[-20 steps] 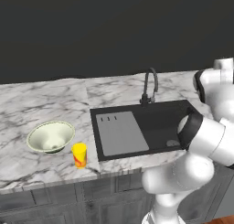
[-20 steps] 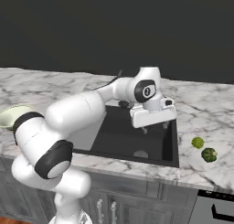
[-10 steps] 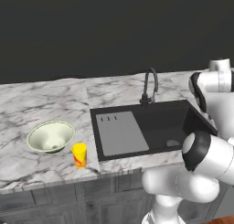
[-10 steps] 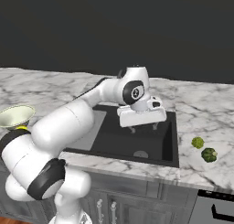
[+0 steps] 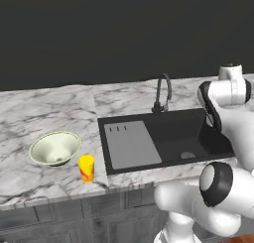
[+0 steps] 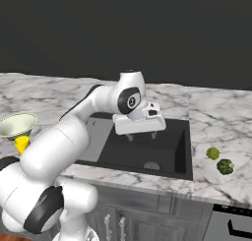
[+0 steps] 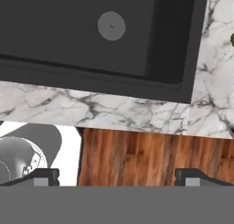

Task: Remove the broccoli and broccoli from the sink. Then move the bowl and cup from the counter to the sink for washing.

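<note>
Dark wall stood behind the white marble table with its grey veins, which ran over grey cabinet fronts. Set into it was the black rectangular sink with a flat grey panel on its left side and a dark gooseneck tap behind it. My white arm rose from the base, bent over the near edge of the table and reached out above the basin, with the wrist turned so that my claw pointed down over the sink. Its two dark fingertips stood wide apart at the bottom of the hand view and had hold of nothing. Below them I saw the round grey drain, the front strip of marble and the wooden floor.

Both broccoli florets lay on the table to the right of the sink: the yellowish-green floret nearer the basin, the darker green floret just beside it. On the left, well apart from my claw, sat the wide, shallow, pale cream-green bowl, with the small yellow cylindrical cup bearing a red-orange mark just beside it toward the front edge.
</note>
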